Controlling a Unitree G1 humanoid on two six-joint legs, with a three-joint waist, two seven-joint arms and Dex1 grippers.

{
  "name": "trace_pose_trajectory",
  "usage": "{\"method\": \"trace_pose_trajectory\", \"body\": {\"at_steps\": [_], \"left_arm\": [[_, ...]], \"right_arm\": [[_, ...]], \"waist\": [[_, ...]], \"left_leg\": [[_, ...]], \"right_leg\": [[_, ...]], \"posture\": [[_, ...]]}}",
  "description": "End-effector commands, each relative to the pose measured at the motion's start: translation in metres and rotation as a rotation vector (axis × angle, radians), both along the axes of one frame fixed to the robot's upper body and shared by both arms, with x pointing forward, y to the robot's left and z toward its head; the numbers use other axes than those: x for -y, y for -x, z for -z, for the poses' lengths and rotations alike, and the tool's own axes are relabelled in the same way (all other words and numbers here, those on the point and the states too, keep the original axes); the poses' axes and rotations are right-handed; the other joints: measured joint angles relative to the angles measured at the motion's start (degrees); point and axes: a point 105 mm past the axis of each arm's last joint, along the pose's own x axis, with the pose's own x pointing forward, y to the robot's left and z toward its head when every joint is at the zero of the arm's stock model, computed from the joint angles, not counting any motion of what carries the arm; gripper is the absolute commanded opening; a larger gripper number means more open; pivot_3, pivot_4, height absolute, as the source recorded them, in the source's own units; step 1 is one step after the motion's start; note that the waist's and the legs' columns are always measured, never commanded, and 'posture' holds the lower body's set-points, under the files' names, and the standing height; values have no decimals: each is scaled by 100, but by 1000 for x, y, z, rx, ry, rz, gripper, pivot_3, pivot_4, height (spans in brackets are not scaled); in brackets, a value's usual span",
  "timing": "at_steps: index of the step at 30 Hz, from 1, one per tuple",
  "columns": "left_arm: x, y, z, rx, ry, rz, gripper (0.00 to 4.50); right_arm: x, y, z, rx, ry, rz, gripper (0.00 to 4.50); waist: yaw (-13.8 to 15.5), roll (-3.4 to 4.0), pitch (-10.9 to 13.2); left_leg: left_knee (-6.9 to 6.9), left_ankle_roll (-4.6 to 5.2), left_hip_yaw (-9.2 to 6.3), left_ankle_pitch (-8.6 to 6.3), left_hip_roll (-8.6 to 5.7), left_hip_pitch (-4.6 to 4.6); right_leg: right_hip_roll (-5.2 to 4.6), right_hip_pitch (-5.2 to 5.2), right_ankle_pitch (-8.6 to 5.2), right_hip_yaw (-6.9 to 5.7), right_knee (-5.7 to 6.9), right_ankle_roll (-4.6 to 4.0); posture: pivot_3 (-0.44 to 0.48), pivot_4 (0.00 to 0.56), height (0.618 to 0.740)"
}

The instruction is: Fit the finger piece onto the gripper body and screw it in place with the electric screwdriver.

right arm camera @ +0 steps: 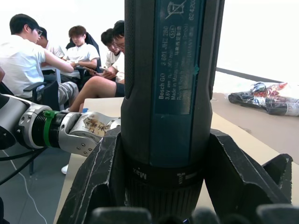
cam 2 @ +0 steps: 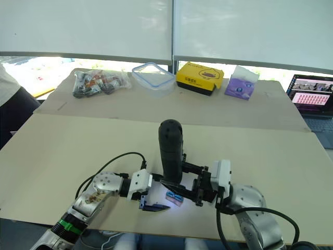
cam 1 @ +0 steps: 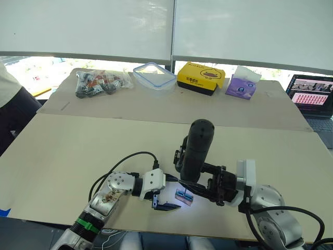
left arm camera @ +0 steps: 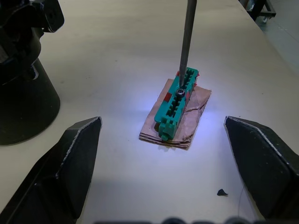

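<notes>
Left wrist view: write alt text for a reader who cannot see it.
A thin metal screwdriver bit comes down onto a screw seated in a small green block, which lies on a brown card on a beige table lit by a white glow. The left hand's two black fingers stand wide apart on either side of the block, not touching it.

We see an office or lab: long tables [cam 1: 78,151], blinds [cam 1: 86,26], a laptop [cam 1: 312,99], people [right arm camera: 56,60] seated around a desk.

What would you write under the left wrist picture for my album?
The screwdriver's thin metal bit touches a screw on the green block, lit white, between the left tool's open black fingers.
</notes>
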Motion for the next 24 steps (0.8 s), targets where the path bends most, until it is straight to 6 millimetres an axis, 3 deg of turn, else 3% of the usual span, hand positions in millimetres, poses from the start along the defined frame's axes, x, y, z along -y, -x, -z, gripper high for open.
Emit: {"method": "trace_pose_trajectory", "body": {"at_steps": [1, 24], "left_arm": [[-8, 8, 24, -77, -62, -12, 4446], [-8, 9, 27, -84, -66, -15, 4446]], "right_arm": [[-2, 4, -14, 72, -34, -17, 1924], [-3, 5, -11, 53, -20, -31, 1924]], "waist": [[3, 0, 0], [3, 2, -2]], "left_leg": [[0, 0, 0, 0, 0, 0], [0, 0, 0, 0, 0, 1]], "right_leg": [[0, 0, 0, 0, 0, 0], [0, 2, 0, 0, 2, 0]], "posture": [[0, 150, 740], [0, 150, 740]]}}
